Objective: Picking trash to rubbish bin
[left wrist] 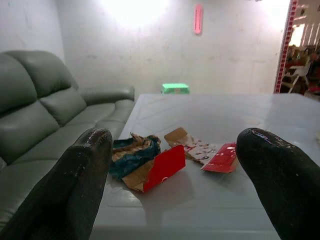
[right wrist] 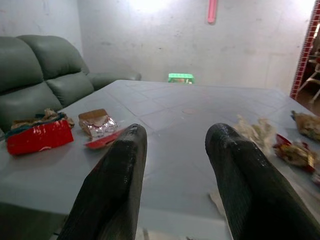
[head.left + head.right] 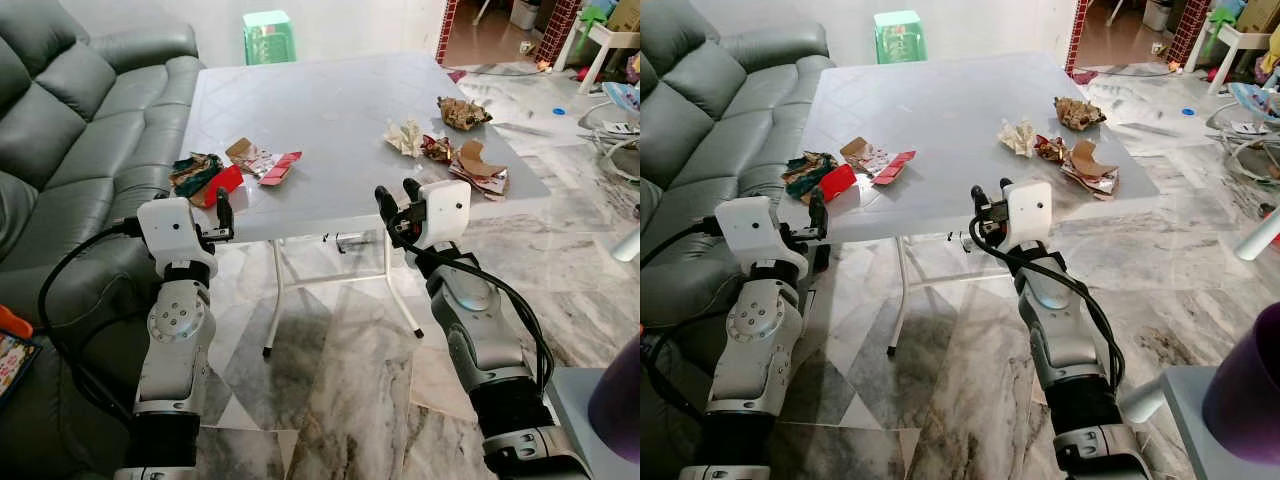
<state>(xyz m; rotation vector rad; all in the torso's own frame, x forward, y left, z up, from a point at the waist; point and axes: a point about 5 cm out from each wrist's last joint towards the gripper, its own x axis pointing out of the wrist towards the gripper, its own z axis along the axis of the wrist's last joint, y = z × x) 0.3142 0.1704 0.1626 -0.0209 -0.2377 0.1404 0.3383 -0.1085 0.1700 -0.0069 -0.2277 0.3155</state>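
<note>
Trash lies on a grey-white table (image 3: 330,110). At its near left edge are a crumpled red and teal packet (image 3: 205,177) and a torn red and brown wrapper (image 3: 262,160). Toward the right side are a crumpled white paper (image 3: 405,137), brown cardboard scraps (image 3: 478,165) and a brown crumpled wrapper (image 3: 462,112). My left gripper (image 3: 218,215) hovers just before the table's near left edge, level with the red packet (image 1: 159,167), fingers wide apart and empty. My right gripper (image 3: 398,200) is held at the near edge further right, open and empty.
A dark leather sofa (image 3: 70,120) runs along the left, close to the table. A green stool (image 3: 268,35) stands behind the table. A purple rounded object (image 3: 615,400) sits at the lower right. Marble floor lies under and right of the table.
</note>
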